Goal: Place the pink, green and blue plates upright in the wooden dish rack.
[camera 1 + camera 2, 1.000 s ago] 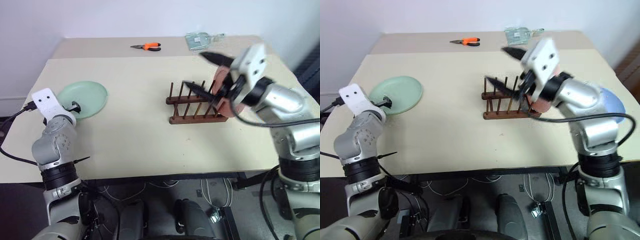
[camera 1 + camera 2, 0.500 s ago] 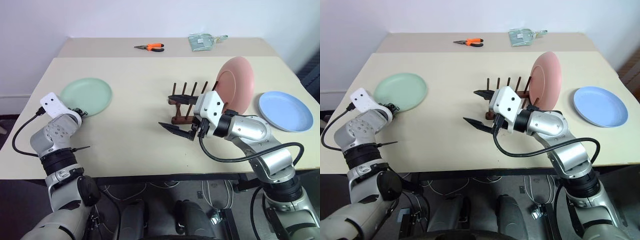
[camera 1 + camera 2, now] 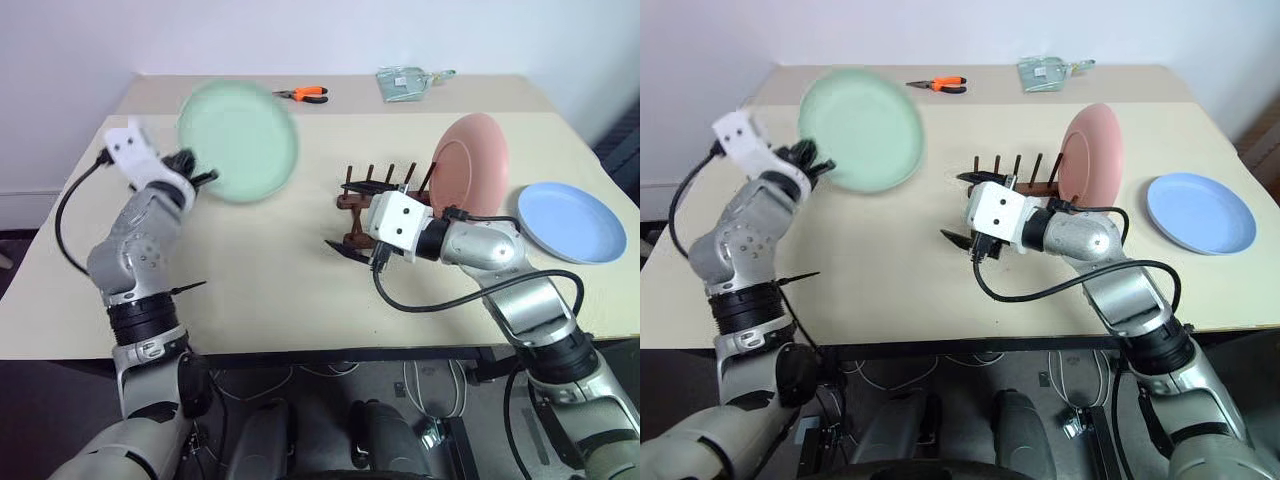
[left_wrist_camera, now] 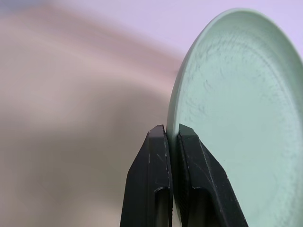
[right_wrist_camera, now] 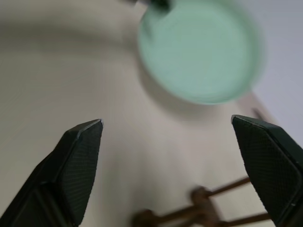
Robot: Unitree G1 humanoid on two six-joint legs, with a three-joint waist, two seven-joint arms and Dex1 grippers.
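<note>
The green plate [image 3: 238,141] is held by its rim between the left jaws [image 4: 171,137], which are pressed tight on it; the plate is lifted off the desk [image 3: 250,290] and tilted nearly on edge, its hollow face turned toward the robot. In the left wrist view the two black fingers [image 4: 154,161] are seen on either side of the thin rim, one on the back and one on the hollow face. The right jaws [image 3: 345,218] are spread wide and nothing is held between them; they are kept well above the desk, just beside the near end of the wooden dish rack [image 3: 375,200]. From the right jaws the green plate is seen ahead and higher, well apart from them. The pink plate [image 3: 470,165] is standing upright between the pegs at the far end of the rack, behind the right jaws. The blue plate [image 3: 571,221] is lying flat on the desk beyond the rack, away from both jaws. Orange pliers [image 3: 300,94] and a small clear bag [image 3: 404,82] are lying at the far edge of the desk.
</note>
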